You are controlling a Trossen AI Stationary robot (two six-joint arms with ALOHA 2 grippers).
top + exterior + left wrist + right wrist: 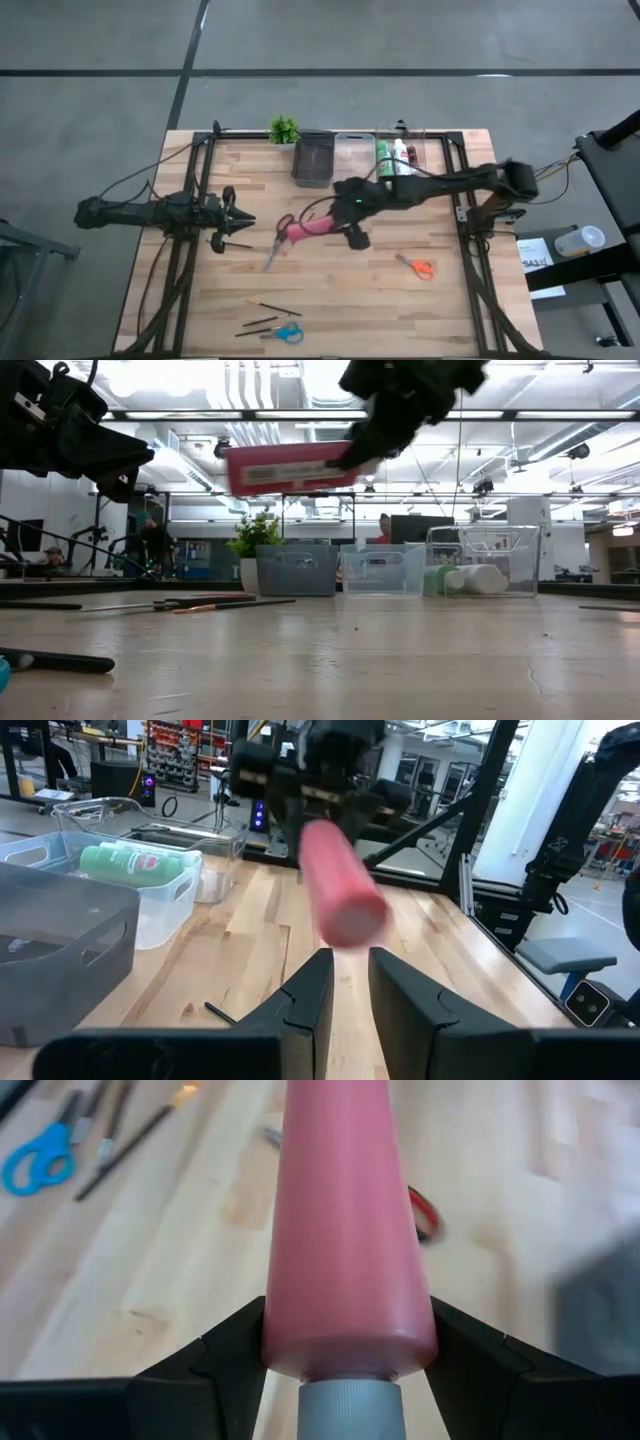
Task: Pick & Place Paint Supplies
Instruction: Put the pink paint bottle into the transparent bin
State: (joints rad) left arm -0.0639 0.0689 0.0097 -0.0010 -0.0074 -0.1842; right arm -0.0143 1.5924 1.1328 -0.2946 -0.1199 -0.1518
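**Handling the Pink Paint Tube in Transit**

The right gripper [345, 222] holds the pink paint tube [308, 229] above the middle of the table [400, 310], clear of the surface. In the low view the tube [290, 467] hangs roughly level, high over the tabletop. The right wrist view shows both fingers pressed against the tube [345, 1240] at its shoulder, just above the grey cap [350, 1405]. The free end points toward the left gripper [240, 222], which waits at the left side of the table with its jaws narrowly apart and nothing between them.

Handling judgement: the tube appears light, with a smooth plastic wall that probably yields under pressure. The shoulder beside the cap is likely the stiffest section, so the present hold is well chosen. A hold at mid-body would risk denting the wall or letting the tube pivot. Because most of the length overhangs the fingers, fast swings could make it droop or slip.

Three bins stand along the far edge: a grey bin [312, 160], a clear bin [352, 155], and a clear bin [415, 140] already holding the green tube [383, 160] and the white tube [400, 158]. Red scissors [280, 235] lie on the table below the held tube; orange scissors [415, 266], blue scissors [286, 334] and brushes [270, 308] remain unplaced.
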